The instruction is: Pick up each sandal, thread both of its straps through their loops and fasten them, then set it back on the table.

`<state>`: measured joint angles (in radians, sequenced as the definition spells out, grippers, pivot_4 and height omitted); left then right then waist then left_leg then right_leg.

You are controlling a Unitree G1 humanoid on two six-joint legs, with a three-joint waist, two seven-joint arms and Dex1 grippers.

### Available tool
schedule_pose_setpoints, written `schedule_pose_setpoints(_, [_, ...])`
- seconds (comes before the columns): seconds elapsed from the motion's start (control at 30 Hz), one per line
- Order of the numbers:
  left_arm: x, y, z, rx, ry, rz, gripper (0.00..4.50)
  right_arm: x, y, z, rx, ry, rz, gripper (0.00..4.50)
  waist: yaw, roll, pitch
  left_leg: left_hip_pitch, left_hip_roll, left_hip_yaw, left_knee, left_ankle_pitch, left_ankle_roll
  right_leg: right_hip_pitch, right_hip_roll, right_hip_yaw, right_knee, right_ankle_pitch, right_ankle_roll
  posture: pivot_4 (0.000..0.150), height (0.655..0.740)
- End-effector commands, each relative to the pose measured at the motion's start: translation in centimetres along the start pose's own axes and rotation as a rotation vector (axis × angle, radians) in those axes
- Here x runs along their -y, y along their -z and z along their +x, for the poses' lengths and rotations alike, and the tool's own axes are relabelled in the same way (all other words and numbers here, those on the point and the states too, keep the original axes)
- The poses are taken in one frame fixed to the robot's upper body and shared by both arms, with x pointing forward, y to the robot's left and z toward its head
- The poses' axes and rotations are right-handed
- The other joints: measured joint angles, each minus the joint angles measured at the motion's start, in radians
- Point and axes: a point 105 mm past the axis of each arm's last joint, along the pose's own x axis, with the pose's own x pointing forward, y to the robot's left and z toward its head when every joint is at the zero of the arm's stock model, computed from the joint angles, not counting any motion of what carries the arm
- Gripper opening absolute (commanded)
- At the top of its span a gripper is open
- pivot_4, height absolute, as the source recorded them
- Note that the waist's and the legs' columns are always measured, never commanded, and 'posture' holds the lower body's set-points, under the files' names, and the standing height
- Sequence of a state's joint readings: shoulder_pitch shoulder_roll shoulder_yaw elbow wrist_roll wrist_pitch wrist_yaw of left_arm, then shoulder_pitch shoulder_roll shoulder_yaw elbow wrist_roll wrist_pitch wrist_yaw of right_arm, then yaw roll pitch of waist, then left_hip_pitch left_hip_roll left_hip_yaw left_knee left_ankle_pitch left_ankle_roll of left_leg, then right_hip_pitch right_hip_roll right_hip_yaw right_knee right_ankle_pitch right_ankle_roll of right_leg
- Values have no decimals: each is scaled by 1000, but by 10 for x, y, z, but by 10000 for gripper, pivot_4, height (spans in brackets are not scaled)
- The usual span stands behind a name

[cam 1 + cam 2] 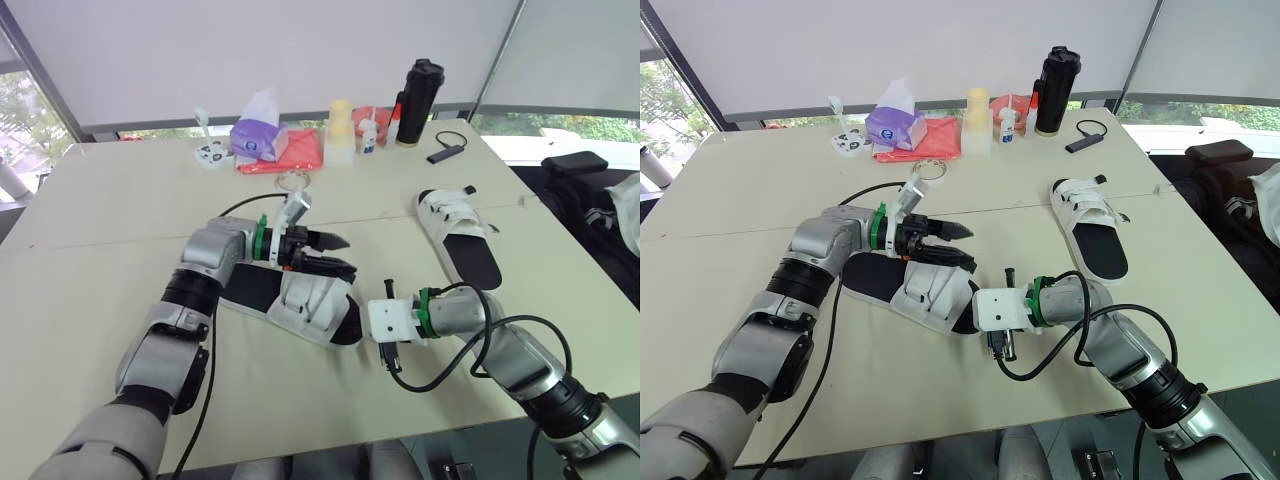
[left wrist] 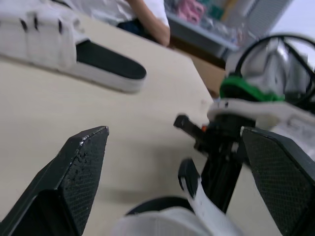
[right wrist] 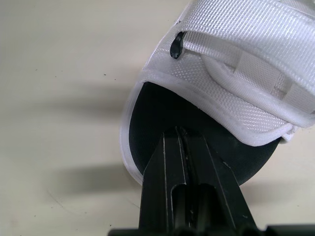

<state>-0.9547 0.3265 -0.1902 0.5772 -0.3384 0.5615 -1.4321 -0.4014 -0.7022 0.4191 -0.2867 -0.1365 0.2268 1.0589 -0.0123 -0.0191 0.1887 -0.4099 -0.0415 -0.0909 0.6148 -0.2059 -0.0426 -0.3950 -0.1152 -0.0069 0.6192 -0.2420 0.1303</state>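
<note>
While left end effector [image 1: 347, 256] gapes, near sandal [image 1: 300, 305] beneath

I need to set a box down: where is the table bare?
Bare: the table left of the near sandal, and the strip between it and the far sandal. Crowded: the far edge, around tissue pack and black bottle.

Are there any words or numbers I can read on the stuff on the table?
No text can be read in these pictures.
purple tissue pack: any print is too small to read.
small white bottle: any label is too small to read.
near sandal and far sandal: no writing shows.
</note>
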Motion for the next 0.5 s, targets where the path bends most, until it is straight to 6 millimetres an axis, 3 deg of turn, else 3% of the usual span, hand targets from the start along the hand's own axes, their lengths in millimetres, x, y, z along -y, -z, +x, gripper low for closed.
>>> schedule_pose_setpoints(0.03, [5,-5,0,-33,44,33,26115,-5,3,2,-12,-14,8,0,0,0,0,0,0,0,0,0,0,0,0,0,0,0,0,1500,7400])
schedule_pose_setpoints(0.17, [8,-3,3,-72,74,37,5790,-5,2,3,-11,-12,10,0,0,0,0,0,0,0,0,0,0,0,0,0,0,0,0,1500,7400])
schedule_pose_setpoints(0.5, [10,-7,4,-84,100,39,5790,-5,2,4,-9,-5,17,0,0,0,0,0,0,0,0,0,0,0,0,0,0,0,0,1500,7400])
